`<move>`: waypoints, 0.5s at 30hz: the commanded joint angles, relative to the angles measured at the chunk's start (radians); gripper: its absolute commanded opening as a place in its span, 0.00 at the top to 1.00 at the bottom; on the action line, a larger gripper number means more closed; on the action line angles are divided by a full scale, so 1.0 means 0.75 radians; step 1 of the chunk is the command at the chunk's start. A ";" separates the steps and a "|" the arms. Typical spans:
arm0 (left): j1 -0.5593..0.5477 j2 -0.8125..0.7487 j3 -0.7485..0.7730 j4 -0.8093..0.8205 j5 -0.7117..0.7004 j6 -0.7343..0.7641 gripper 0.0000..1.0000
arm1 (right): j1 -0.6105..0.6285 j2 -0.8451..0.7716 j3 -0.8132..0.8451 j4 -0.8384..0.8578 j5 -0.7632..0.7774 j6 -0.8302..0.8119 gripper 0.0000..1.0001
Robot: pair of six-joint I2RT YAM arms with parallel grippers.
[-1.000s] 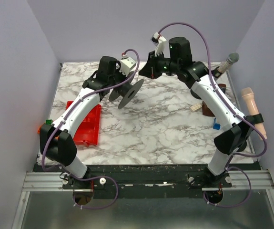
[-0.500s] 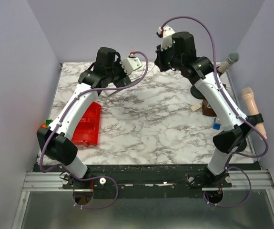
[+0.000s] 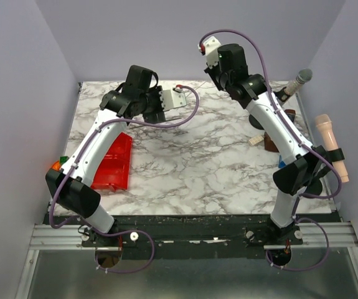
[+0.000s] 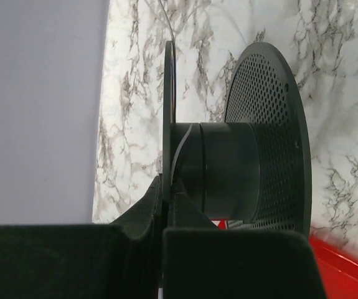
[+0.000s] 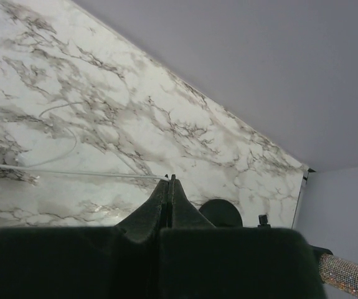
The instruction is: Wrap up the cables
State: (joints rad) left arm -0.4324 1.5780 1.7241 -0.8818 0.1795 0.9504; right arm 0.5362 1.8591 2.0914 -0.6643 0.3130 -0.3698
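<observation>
Left wrist view first: the left claw (image 4: 166,198) is clenched on the thin rim of the black spool (image 4: 228,168), pads pinching one flange edge-on. The hub's long axis runs straight across the picture, and the perforated flange stands on the far side. A pale strand of cable (image 4: 164,15) leaves the gripped flange and heads up over the marble table (image 4: 347,93).

Over to the right wrist view: the right claw (image 5: 169,180) is pressed tight, nipping that same thin clear cable right at the tips. The strand stretches away to the left, high over the table, so the spool lies off that way, on the left arm's side.

Top view now: both wrists sit high near the back wall, left beside right, with the red tray (image 3: 113,159) beneath the left arm. The next turn probably hinges on the strand meeting the hub square to its axis.

A second ago the spool's discs hung in plain sight toward the table's middle. Now the left wrist has rolled and hides them, and the right arm has swung right and back.
</observation>
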 commanded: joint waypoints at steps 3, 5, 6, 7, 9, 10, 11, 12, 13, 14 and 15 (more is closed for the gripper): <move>0.016 -0.038 -0.090 0.363 -0.305 -0.174 1.00 | -0.032 -0.084 0.030 -0.102 -0.244 0.110 0.99; 0.018 -0.024 -0.102 0.484 -0.323 -0.273 1.00 | -0.030 -0.139 0.012 -0.141 -0.565 0.243 0.99; 0.018 -0.018 -0.102 0.553 -0.325 -0.334 1.00 | -0.030 -0.165 -0.019 -0.131 -0.743 0.321 0.99; 0.020 -0.006 -0.094 0.605 -0.329 -0.389 1.00 | -0.030 -0.184 -0.035 -0.100 -0.917 0.390 0.99; 0.022 0.019 -0.070 0.666 -0.321 -0.506 1.00 | -0.032 -0.227 -0.144 0.018 -1.159 0.600 0.99; 0.022 0.029 -0.057 0.691 -0.315 -0.555 1.00 | -0.030 -0.243 -0.189 0.093 -1.241 0.687 0.99; 0.022 0.033 -0.051 0.715 -0.311 -0.612 1.00 | -0.028 -0.253 -0.246 0.165 -1.306 0.781 0.99; 0.022 0.039 -0.045 0.740 -0.301 -0.661 1.00 | -0.022 -0.264 -0.295 0.259 -1.356 0.895 0.99; 0.026 0.048 -0.033 0.748 -0.280 -0.725 1.00 | -0.007 -0.272 -0.360 0.371 -1.395 0.965 0.99; 0.030 0.058 -0.014 0.752 -0.262 -0.790 1.00 | 0.011 -0.274 -0.403 0.461 -1.429 1.024 0.99; 0.032 0.070 0.006 0.748 -0.242 -0.847 1.00 | 0.044 -0.272 -0.424 0.549 -1.446 1.049 0.99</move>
State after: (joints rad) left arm -0.4156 1.6112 1.6501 -0.4728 -0.0154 0.5659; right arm 0.5228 1.6508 1.8740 -0.5316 -0.5049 0.1394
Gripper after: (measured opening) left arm 0.021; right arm 0.009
